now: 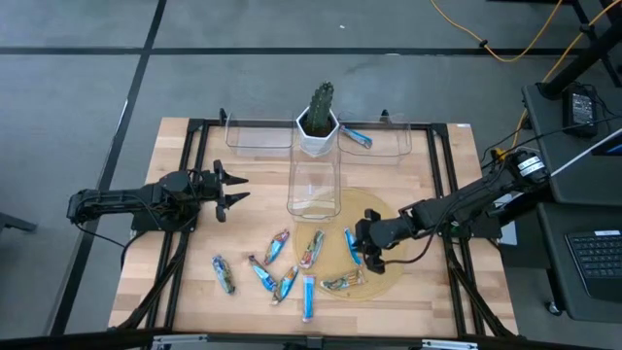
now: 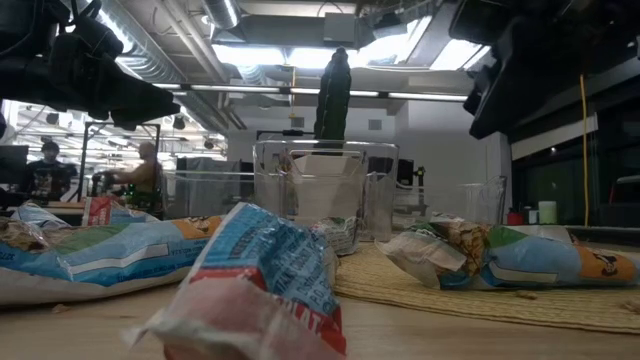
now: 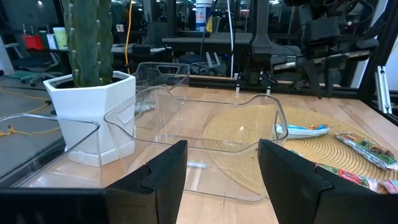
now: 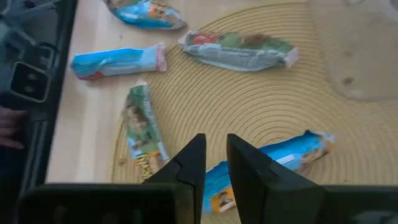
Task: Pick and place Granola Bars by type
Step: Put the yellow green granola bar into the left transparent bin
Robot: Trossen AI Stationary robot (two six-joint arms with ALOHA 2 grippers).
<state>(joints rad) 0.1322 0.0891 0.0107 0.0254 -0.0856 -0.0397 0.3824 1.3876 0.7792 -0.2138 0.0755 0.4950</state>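
Crumpled close against the low camera lies a blue-and-red wrapped bar [image 2: 262, 290], one of the Granola Bars [image 1: 292, 267] strewn over the front of the wooden table [image 1: 185, 272], on and beside the round woven mat [image 1: 381, 209]. Over that mat the right gripper [image 1: 370, 253] hovers with its fingers [image 4: 189, 163] drawn close, a narrow gap between them and nothing pinched; a blue bar [image 4: 273, 163] lies on the mat right under and just beside the fingertips, a green bar [image 4: 142, 127] sits at the mat's edge, and a green-and-red one [image 4: 239, 50] rests farther across the mat. Touching the mat's far rim stands a clear bin [image 1: 313, 185], with no bar showing inside. Just behind it is a white pot [image 1: 318, 131] holding a cactus [image 1: 322, 100]. Behind the mat on the pot's right a second clear bin [image 1: 384, 141] holds one blue bar [image 1: 357, 139]; a third bin [image 1: 258, 133] on the pot's left looks bare. Well left of the mat, the left gripper [image 1: 231, 189] waits above the table with fingers [image 3: 163, 171] spread wide, holding nothing. Beyond the table, people sit at desks [image 2: 90, 180] under ceiling lights.
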